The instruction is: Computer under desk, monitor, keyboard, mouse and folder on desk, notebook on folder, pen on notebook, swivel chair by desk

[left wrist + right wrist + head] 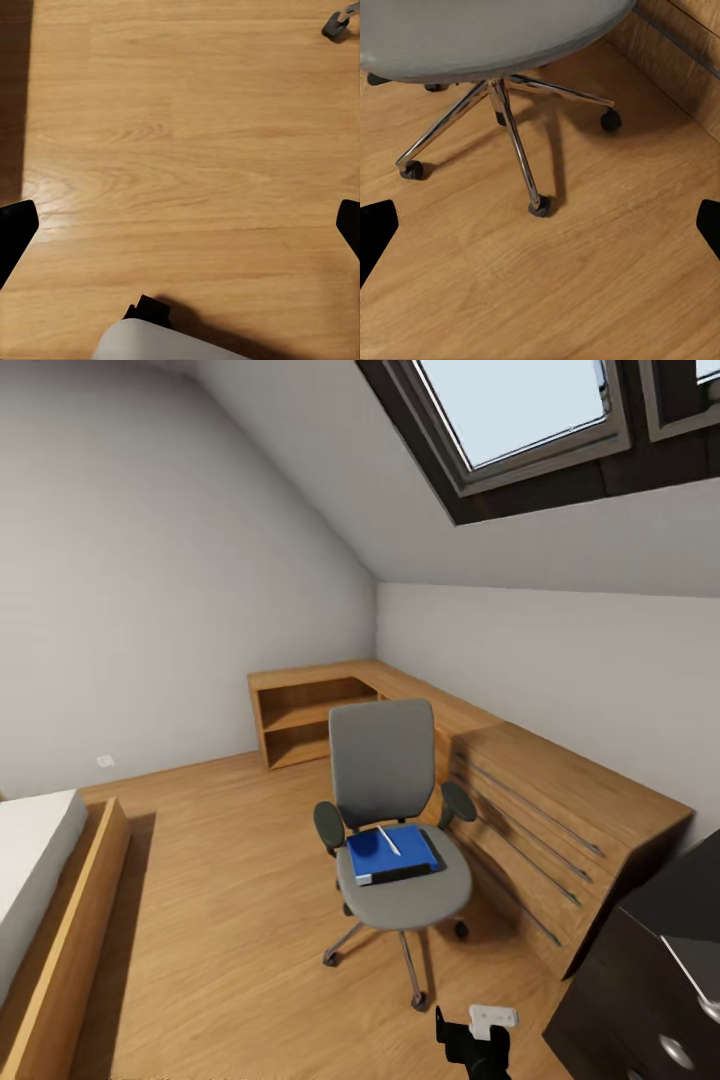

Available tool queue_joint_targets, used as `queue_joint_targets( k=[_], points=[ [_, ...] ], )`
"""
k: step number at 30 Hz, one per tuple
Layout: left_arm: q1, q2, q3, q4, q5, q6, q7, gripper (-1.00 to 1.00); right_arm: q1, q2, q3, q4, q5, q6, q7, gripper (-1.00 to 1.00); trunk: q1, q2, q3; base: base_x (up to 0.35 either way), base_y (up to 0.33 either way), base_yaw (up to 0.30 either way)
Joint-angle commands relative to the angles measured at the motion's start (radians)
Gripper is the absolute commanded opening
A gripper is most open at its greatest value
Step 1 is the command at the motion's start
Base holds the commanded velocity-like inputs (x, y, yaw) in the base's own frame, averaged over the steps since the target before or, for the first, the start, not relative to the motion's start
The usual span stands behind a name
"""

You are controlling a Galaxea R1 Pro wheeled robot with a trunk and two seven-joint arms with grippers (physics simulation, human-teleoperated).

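We see the swivel chair [395, 830] on the wood floor [220, 900], just beside the low oak chest [560, 830]. The blue folder [392, 853] lies flat on its seat, with a thin white pen [390, 840] resting on top. A dark drawer unit with a black tabletop [650, 980] stands near the chest. Both pairs of jaws are spread wide and hold nothing: the left gripper [180, 225] over bare floor, the right gripper [540, 225] near the chair's chrome base [502, 127].

The chair [487, 34] stands on wood floor [585, 285], chrome base and castors beside the oak chest [682, 52]
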Motion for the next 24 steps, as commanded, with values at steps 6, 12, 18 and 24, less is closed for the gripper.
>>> queue_joint_targets(
  k=[6,12,18,24],
  points=[
    [0.001,0.000,-0.001,-0.002,0.006,-0.001,0.002,1.00,-0.001,-0.021,-0.007,0.002,0.006,-0.005,-0.002,1.00,0.000,-0.001,-0.001,0.000,0.000,0.034],
    [0.001,0.000,-0.001,-0.002,0.007,-0.001,0.002,1.00,0.004,-0.037,-0.007,0.003,0.005,-0.005,-0.001,1.00,0.000,-0.001,-0.001,0.000,0.000,0.004],
    [0.001,0.000,-0.001,-0.002,0.007,-0.001,0.002,1.00,0.005,-0.037,-0.007,0.002,0.003,-0.006,0.002,1.00,0.000,-0.001,-0.001,0.000,0.000,0.000],
    [0.001,0.000,-0.001,-0.002,0.007,-0.001,0.002,1.00,0.005,-0.035,-0.006,0.002,0.005,-0.017,0.006,1.00,0.000,-0.001,-0.001,0.000,0.000,-0.008]
  ],
)
